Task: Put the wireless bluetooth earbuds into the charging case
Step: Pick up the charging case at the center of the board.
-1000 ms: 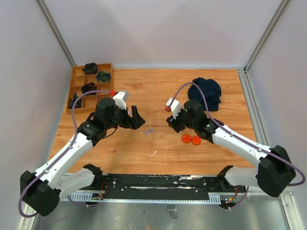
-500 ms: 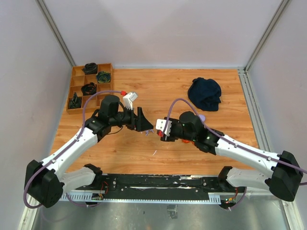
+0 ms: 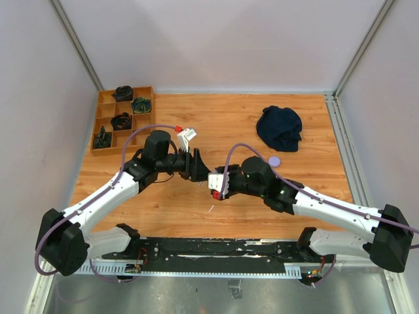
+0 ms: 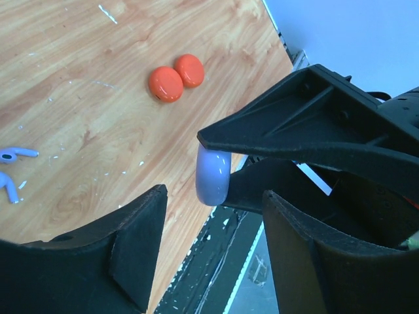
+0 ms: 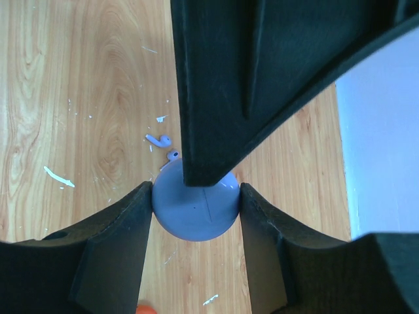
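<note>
Top view: both grippers meet over mid-surface [image 3: 216, 124]; what sits between them is hidden there. Also only here: second lilac puck [image 3: 274, 159] lying flat just beside the dark cloth [image 3: 280, 129], and the tray [image 3: 121, 121] at far left corner.

Right wrist: right gripper [image 5: 194, 196] clenched on held puck [image 5: 194, 219], lilac, raised above the surface, one pad on each side. A finger of the left gripper [image 4: 215, 222] crosses above it.

Left wrist: left jaws stand apart, gaps on both sides of the held puck, not touching it. Orange pucks [image 4: 177, 77] show fully only here, touching each other on the surface.

Earbuds [image 5: 163, 145]: lilac, lying on the surface just beyond the held puck, outside any case.

Counts: lilac pucks 2; orange pucks 2; lilac earbuds 2; cloth 1; tray 1. Orange earbuds: cannot tell.
</note>
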Motion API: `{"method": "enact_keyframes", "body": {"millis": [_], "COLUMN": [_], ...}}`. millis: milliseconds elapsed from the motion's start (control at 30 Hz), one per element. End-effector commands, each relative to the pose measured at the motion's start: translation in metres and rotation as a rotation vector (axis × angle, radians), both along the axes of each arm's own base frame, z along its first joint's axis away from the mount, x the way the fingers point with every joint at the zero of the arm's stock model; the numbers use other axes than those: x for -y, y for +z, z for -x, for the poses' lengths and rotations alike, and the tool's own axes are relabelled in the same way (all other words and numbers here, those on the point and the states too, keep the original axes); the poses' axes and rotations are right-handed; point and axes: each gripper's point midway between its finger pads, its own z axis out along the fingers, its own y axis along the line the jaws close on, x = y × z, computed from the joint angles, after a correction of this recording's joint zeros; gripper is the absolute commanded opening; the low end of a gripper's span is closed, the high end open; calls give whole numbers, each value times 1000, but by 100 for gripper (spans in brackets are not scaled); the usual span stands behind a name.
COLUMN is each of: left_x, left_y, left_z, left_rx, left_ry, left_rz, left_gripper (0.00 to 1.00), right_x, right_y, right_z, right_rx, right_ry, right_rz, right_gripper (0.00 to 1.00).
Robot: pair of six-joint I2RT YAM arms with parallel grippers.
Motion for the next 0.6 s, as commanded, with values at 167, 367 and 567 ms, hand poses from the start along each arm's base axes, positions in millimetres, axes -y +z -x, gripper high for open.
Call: {"method": "enact_keyframes", "body": {"millis": [167, 367, 567], "left_x": [12, 18, 20], "left_y": [-6, -11, -11], "left_z": [4, 5, 6], "left_rx": [7, 1, 14], "left_ry": [-44, -58, -65], "left_rz": [5, -7, -11], "left_gripper": [59, 54, 35], "right_x": [-13, -16, -16], "right_y": [14, 15, 18], "right_z": [6, 7, 7], "right_rx": [64, 73, 82], "right_ry": [51, 58, 59], "right_rz": [-25, -22, -27], "right_gripper": [47, 47, 48]}}
